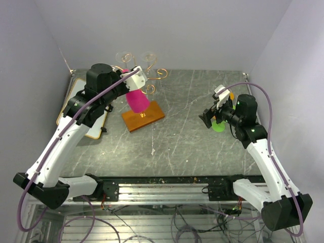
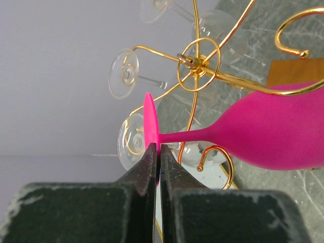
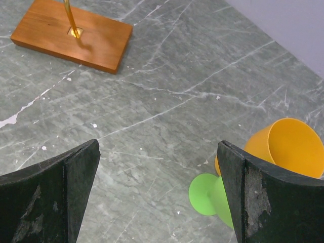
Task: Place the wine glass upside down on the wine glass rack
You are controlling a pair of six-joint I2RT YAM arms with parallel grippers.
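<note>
Your left gripper (image 2: 158,148) is clamped tight on the foot of the pink wine glass (image 2: 273,126), bowl tilted down, right among the gold scroll arms of the wine glass rack (image 1: 143,117), so you look to be in the hanging step. Next, I'd say, slide the stem into a free curl, seat the foot on the wire, then release. Your right gripper (image 3: 158,152) hangs wide apart over the counter (image 3: 152,86).

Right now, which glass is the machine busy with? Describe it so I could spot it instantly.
On the grey stone table, look back left for the gold wire stand on a wooden base. Beside its pole hangs a glass, its foot pinched in the left tool. It is solid pink, unlike the clear glasses on the stand.
</note>
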